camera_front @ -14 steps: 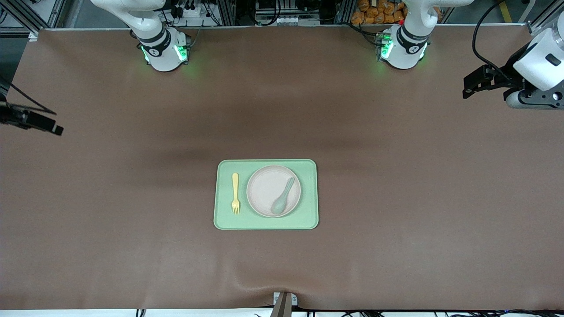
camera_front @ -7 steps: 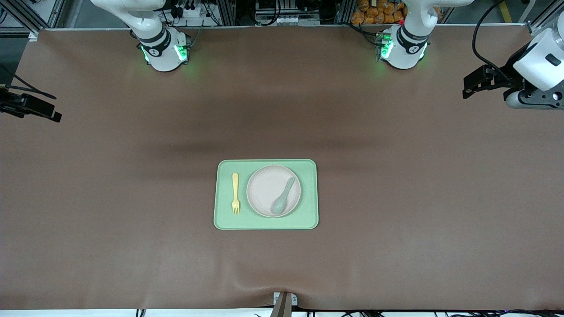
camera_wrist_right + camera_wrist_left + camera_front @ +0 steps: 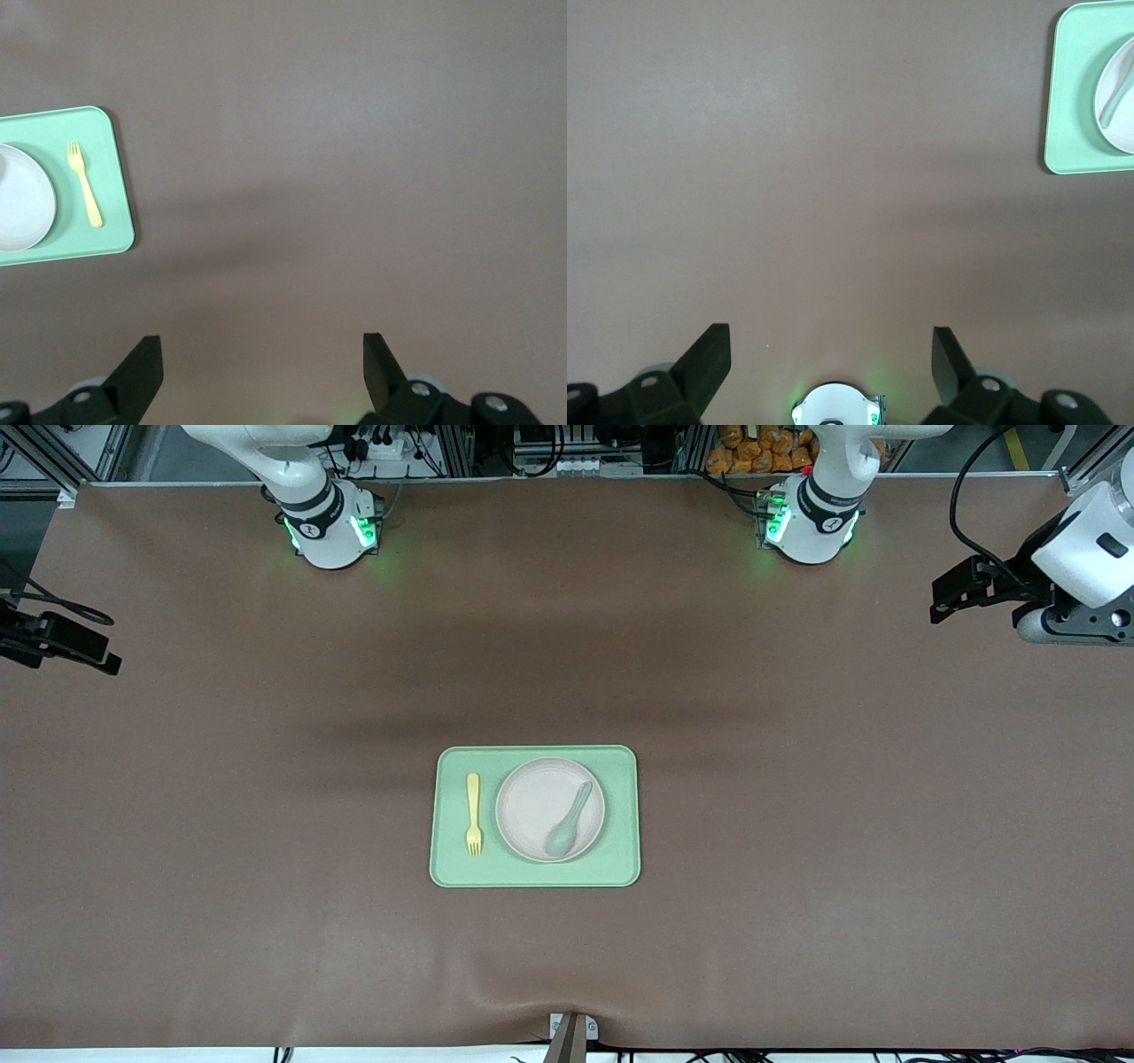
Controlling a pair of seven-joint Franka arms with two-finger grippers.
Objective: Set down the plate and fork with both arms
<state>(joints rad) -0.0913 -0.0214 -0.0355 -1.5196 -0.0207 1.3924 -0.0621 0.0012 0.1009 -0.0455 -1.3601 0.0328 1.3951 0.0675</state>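
Brown surface (image 3: 797, 779) carrying a green tray (image 3: 534, 875): plate (image 3: 532, 806) and fork (image 3: 474, 814) lying on it, side by side. Left gripper (image 3: 831, 352) and right gripper (image 3: 262, 352) hovering well apart from the tray, fingers spread.

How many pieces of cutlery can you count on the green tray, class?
2. The fork lies on the tray beside the plate, toward the right arm's end. The spoon lies in the plate. Nothing seems hidden.

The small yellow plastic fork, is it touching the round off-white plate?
Apart. The front view shows the fork on the green tray beside the plate, green between them.
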